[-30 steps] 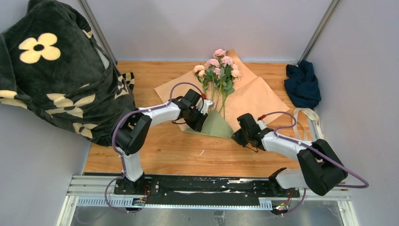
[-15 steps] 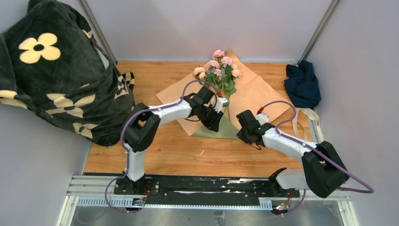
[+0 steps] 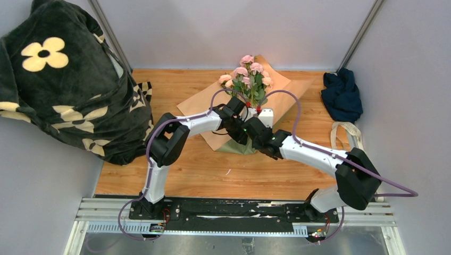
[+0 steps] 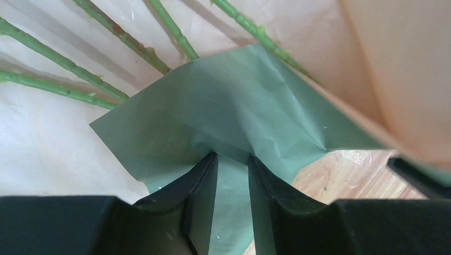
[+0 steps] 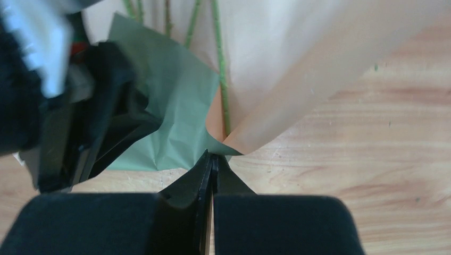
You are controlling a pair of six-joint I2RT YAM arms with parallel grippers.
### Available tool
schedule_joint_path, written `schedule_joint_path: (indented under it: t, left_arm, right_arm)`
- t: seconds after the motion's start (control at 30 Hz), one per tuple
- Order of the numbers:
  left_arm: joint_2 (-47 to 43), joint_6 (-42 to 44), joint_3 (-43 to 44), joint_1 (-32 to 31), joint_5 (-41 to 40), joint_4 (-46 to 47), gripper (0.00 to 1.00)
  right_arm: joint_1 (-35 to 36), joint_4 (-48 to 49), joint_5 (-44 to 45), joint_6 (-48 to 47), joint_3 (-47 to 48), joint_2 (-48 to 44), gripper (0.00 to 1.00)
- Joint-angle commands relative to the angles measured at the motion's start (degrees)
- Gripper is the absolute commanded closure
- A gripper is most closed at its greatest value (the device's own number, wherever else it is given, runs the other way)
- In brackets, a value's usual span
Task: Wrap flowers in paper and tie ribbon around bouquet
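Pink flowers, olive-and-tan paper

Flower stems run off frame

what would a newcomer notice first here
The pink flowers lie on the tan-and-green paper at the far middle of the table. At its near corner the right gripper pinches the paper's folded edge, with the open left gripper straddling the green flap. A black flower-print blanket looms at left.

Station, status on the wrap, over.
Right pincer shut on the paper edge, right side lifted toward the stems. Left pincer open astride the green flap. Flowers on the sheet, not yet wrapped. Both pincers crowded close together.
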Motion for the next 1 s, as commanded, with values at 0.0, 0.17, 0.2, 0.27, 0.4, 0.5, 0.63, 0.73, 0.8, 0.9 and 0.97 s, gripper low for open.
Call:
schedule_joint_path:
  t: [0.0, 0.17, 0.2, 0.27, 0.4, 0.5, 0.63, 0.73, 0.8, 0.9, 0.97]
  left_arm:
    - [3.21, 0.14, -2.25, 1.54, -1.74, 0.13, 0.62]
    - [2.29, -4.63, -6.07, 4.94, 4.69, 5.70, 0.62]
    - [1.91, -5.41, -7.00, 5.24, 5.28, 7.17, 0.62]
    - [0.57, -7.94, -9.88, 6.22, 7.06, 11.55, 0.62]
    - [-2.46, -14.98, -15.92, 8.45, 13.00, 23.50, 0.54]
    - [-6.14, -19.20, -18.72, 10.83, 16.87, 29.57, 0.45]
    - [-10.28, -23.85, -19.36, 15.73, 20.20, 31.77, 0.39]
    - [-12.88, -28.18, -20.27, 20.28, 21.93, 31.82, 0.33]
    - [-15.20, -28.06, -21.49, 22.52, 22.68, 31.89, 0.28]
    - [-19.11, -27.17, -23.09, 24.28, 21.66, 31.84, 0.18]
    - [-20.93, -27.57, -23.91, 24.64, 21.18, 31.89, 0.11]
  right_arm:
    - [4.06, 8.68, 0.38, -17.33, 0.22, 1.12, 1.00]
    - [5.03, 21.42, -9.19, -26.77, -4.96, 0.30, 1.00]
    - [5.03, 24.41, -10.39, -27.79, -6.24, 0.09, 1.00]
    - [5.03, 28.72, -14.26, -30.87, -7.94, 0.44, 1.00]
    - [4.51, 31.21, -20.61, -33.34, -8.37, 4.12, 1.00]
    - [4.00, 31.87, -22.75, -32.91, -8.83, 7.51, 1.00]
    - [3.71, 33.45, -23.62, -32.50, -9.12, 11.34, 1.00]
    - [3.74, 33.15, -24.01, -32.26, -8.27, 13.33, 1.00]
    - [3.71, 33.23, -24.22, -32.19, -8.07, 14.11, 1.00]
    - [3.71, 33.39, -24.34, -32.19, -8.18, 14.52, 1.00]
    - [3.71, 33.43, -24.41, -32.15, -8.29, 14.74, 1.00]
